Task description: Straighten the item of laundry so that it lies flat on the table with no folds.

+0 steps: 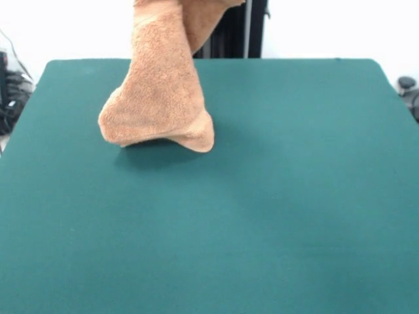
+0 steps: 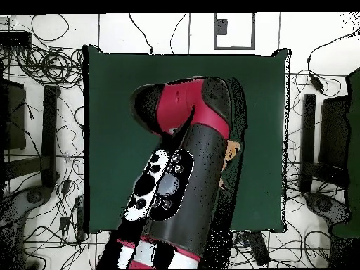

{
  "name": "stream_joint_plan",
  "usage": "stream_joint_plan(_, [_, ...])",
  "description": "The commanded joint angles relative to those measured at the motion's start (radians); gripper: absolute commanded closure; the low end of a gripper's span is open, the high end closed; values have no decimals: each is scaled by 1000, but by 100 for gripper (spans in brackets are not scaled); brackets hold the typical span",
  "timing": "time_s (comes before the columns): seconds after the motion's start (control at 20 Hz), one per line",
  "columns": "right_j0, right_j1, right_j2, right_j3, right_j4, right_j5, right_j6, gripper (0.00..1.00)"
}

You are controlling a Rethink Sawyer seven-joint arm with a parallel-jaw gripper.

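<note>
The item of laundry [image 1: 160, 98], a tan-orange terry towel, hangs down from above the top edge of the front view in a twisted, bunched column. Its lower end flares out over the far left part of the green table [image 1: 275, 216], with a shadow just under it. Whether that end touches the cloth I cannot tell. What holds the towel lies above the frame. In the overhead view the red and black arm [image 2: 183, 183] stretches over the table [image 2: 112, 126] and covers the gripper. Only a small tan scrap of the towel [image 2: 230, 150] peeks out beside the arm.
A black pedestal [image 1: 236, 29] stands behind the towel at the table's far edge. Dark gear [image 1: 409, 91] sits off the table's right side. Cables [image 2: 49, 70] and black stands [image 2: 309, 140] ring the table on the floor.
</note>
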Motion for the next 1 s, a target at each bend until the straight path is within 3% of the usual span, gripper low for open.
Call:
stream_joint_plan(0.05, [39,26,23,22,14,54,238,100])
stream_joint_plan(0.4, [60,20,4,51,25,13,269,100])
stream_joint_plan(0.6, [72,16,-14,37,28,50,263,100])
stream_joint_plan(1.0, [86,52,-54,-112,12,220,171,100])
